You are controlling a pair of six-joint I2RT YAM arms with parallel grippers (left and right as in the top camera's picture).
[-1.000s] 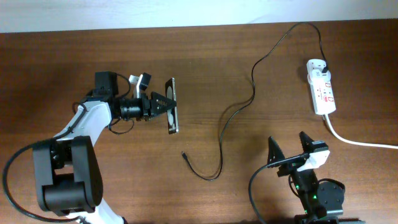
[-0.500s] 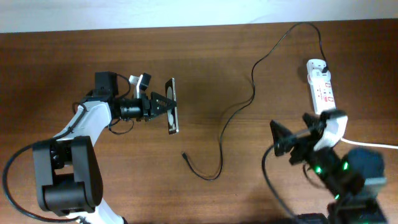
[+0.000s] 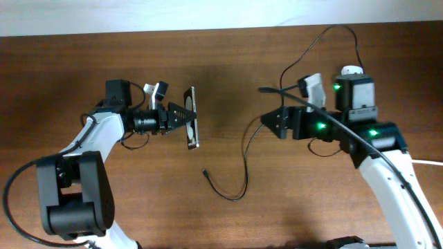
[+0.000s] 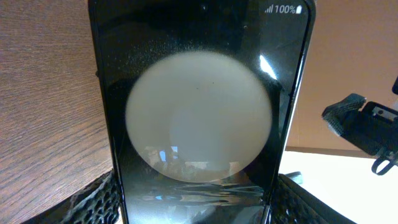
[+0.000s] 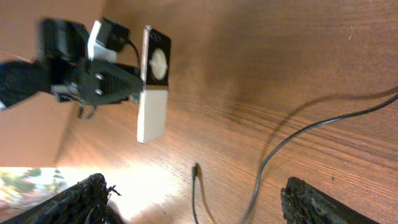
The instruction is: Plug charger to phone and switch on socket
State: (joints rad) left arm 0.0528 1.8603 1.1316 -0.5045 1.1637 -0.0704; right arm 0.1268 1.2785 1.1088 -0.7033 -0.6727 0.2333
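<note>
My left gripper (image 3: 185, 116) is shut on the black phone (image 3: 192, 117) and holds it on edge above the table. In the left wrist view the phone (image 4: 199, 124) fills the frame with one round white reflection, between the fingers (image 4: 199, 208). The charger (image 3: 243, 149) is a thin black cable that snakes across the table, and its tip (image 3: 205, 171) lies loose in front of the phone. My right gripper (image 3: 268, 107) is open and empty above the cable. Its wrist view shows the phone (image 5: 153, 93), the tip (image 5: 196, 168) and its open fingers (image 5: 199, 208). Only the far end of the socket (image 3: 351, 70) shows.
The right arm (image 3: 360, 128) covers most of the power strip. The strip's thick white cord (image 3: 430, 163) runs off the right edge. The wooden table (image 3: 228, 62) ends at a white wall at the back.
The right arm has risen from the front edge and swung back and left over the cable, and it hides the power strip. The left arm and the phone have not moved.
</note>
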